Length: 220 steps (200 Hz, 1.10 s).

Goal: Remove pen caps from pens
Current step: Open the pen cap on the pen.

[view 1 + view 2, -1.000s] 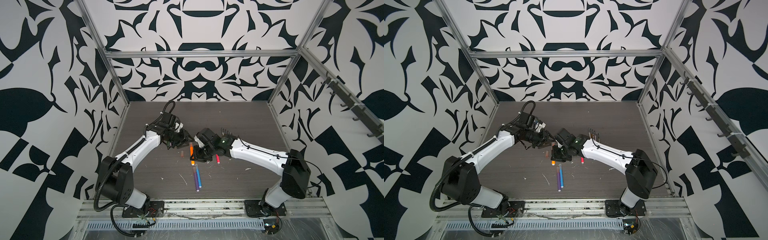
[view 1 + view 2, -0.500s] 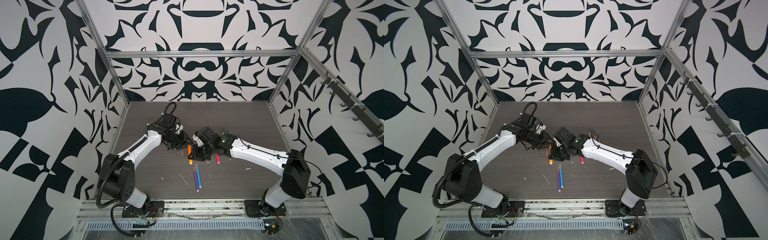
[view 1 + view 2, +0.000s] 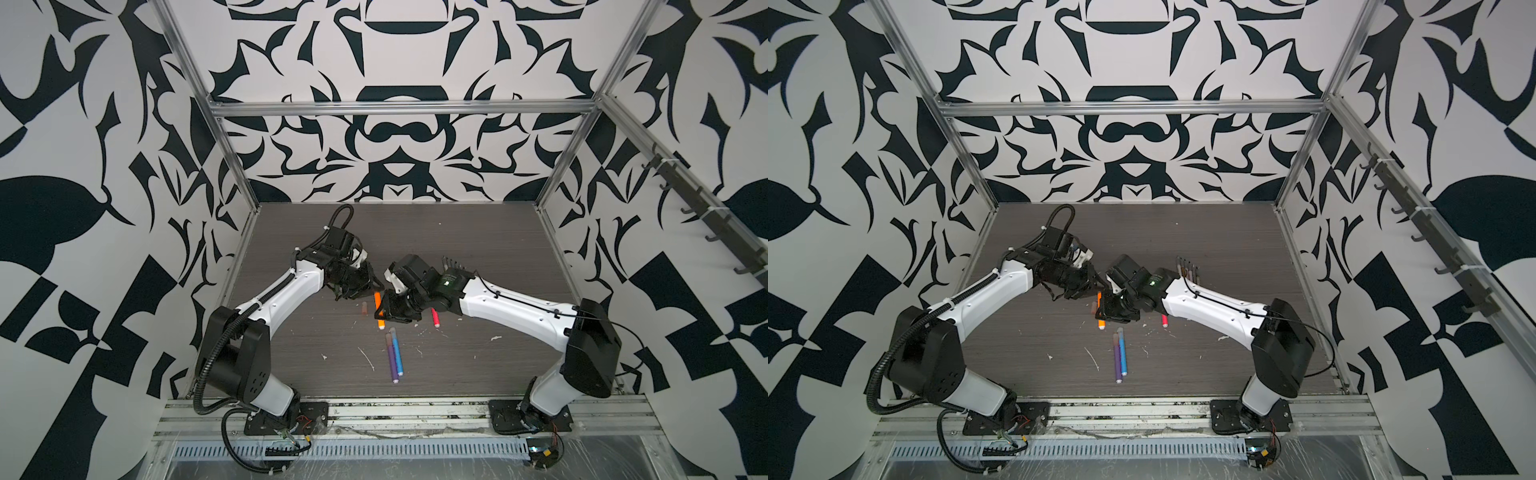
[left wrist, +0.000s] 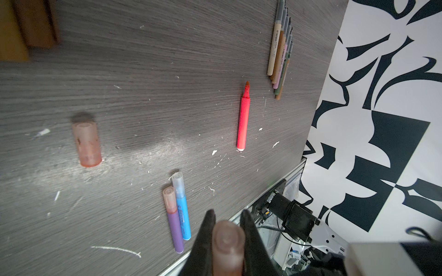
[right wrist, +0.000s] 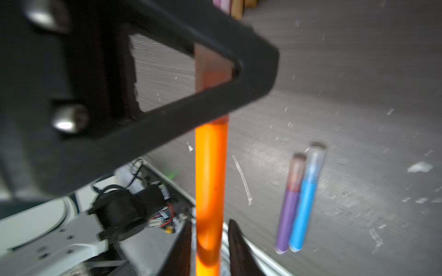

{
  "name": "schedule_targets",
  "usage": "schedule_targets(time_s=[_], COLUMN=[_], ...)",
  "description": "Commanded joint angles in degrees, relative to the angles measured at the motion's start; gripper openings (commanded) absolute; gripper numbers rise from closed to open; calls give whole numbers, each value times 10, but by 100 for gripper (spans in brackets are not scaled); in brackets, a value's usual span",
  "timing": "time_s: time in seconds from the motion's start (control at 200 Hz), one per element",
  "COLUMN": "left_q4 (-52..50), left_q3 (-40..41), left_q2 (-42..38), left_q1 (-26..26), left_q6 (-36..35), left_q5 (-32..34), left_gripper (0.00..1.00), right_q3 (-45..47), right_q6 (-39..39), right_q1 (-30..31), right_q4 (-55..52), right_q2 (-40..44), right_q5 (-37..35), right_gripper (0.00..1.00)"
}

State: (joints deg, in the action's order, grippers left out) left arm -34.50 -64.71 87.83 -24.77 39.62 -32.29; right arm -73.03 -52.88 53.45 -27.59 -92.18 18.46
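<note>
The left gripper pinches a translucent cap between both fingers (the right wrist view shows that cap seated on the orange pen). The right gripper flanks the pen's barrel loosely, with slivers of gap. Both top views hide these grips but place the pen mid-bench. Nearby lie a loose cap and a red pen; only the left wrist view shows its bare tip.
</note>
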Motion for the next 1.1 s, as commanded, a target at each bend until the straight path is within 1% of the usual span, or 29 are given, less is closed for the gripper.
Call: schedule_targets(time_s=[0.0,0.15,0.29,0.395,0.555,1.095], left_q4=[2,22,30,27,26,27], left_q3=[5,8,5,2,-1,-10], left_q2=[-4,-4,-4,-3,-5,-12], left_q1=[0,0,0,0,-1,0], left_q6=[8,41,57,59,60,70], left_q5=[-9,-32,-39,-42,-42,-49], left_gripper=[0,0,0,0,0,0], right_q3=[-24,-20,-12,-10,-11,-7], right_q6=[27,25,10,5,3,-6], right_q1=[8,7,8,9,10,10], right_q4=[19,27,34,39,29,13], right_q2=[52,50,37,29,19,15], right_q5=[-67,-70,-55,-45,-40,-56], right_gripper=[44,44,37,34,34,34])
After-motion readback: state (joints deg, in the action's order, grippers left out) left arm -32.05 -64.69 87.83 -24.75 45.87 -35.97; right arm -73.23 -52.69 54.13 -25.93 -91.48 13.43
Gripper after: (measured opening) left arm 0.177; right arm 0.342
